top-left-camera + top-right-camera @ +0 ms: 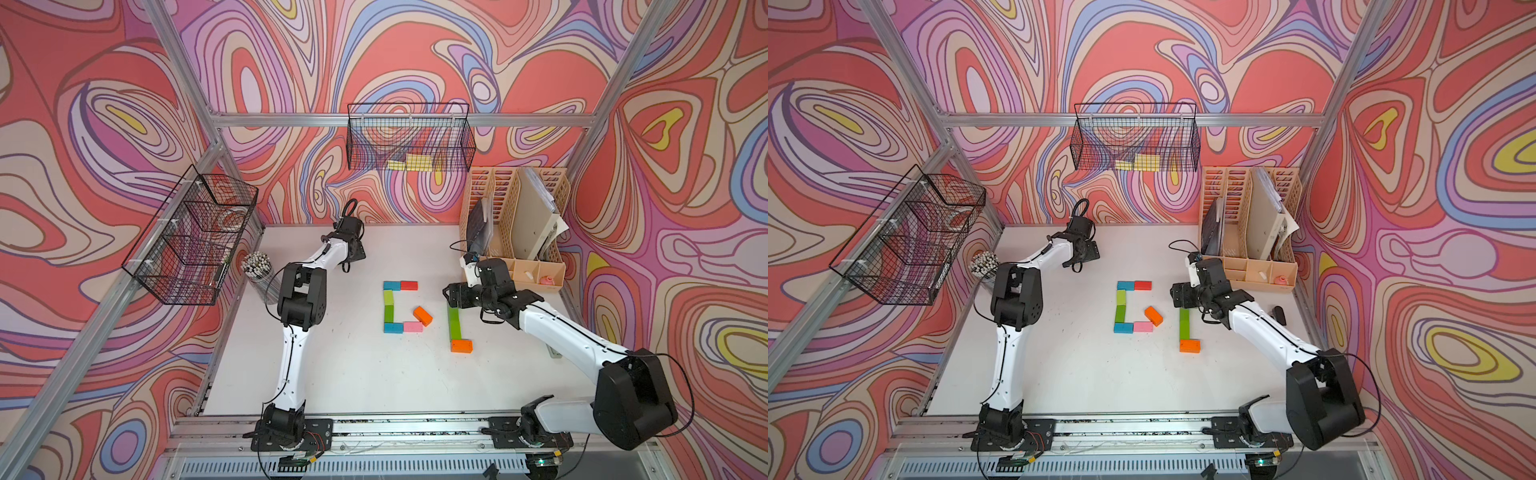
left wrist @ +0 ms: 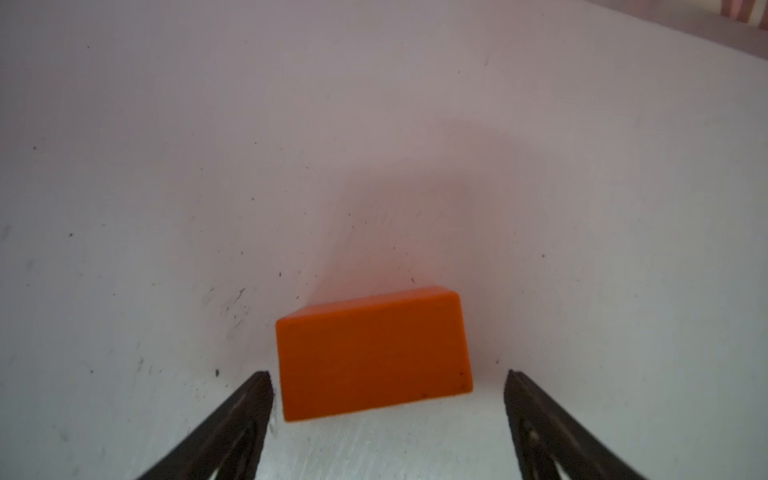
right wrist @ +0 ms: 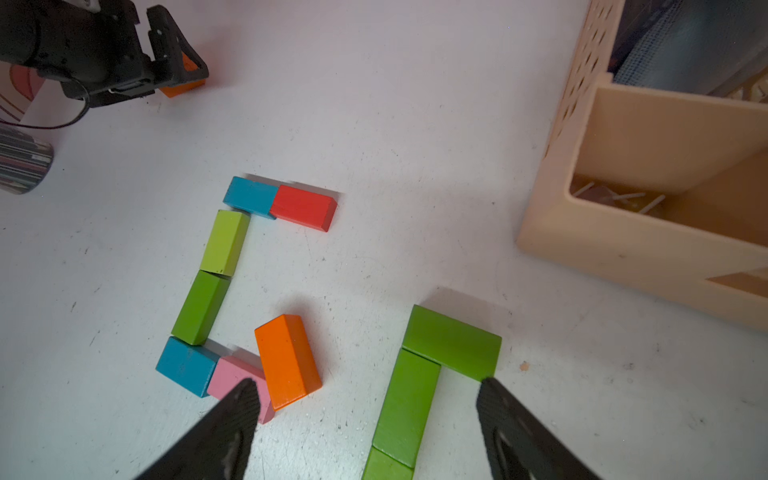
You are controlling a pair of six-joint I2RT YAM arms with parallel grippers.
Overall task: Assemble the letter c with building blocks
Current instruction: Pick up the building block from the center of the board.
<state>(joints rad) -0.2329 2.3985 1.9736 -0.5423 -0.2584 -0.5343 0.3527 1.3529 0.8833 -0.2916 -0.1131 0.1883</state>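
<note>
In both top views several building blocks form a C mid-table: blue (image 1: 391, 285), red (image 1: 409, 285), light green (image 1: 388, 297), green (image 1: 389, 313), blue (image 1: 393, 328) and pink (image 1: 412, 327). An orange block (image 3: 286, 359) lies tilted against the pink one. To the right stands a green column (image 1: 454, 324) with an orange block (image 1: 461, 345) at its near end. My right gripper (image 3: 368, 381) hovers open over the column's far end, where a green block (image 3: 453, 340) lies crosswise. My left gripper (image 2: 388, 374) is open at the table's back around another orange block (image 2: 374, 357).
A beige desk organiser (image 1: 515, 216) stands at the back right, close behind my right gripper. A cup of pens (image 1: 259, 270) stands at the left edge. Wire baskets (image 1: 409, 137) hang on the frame. A small black object (image 1: 1279, 314) lies near the right edge.
</note>
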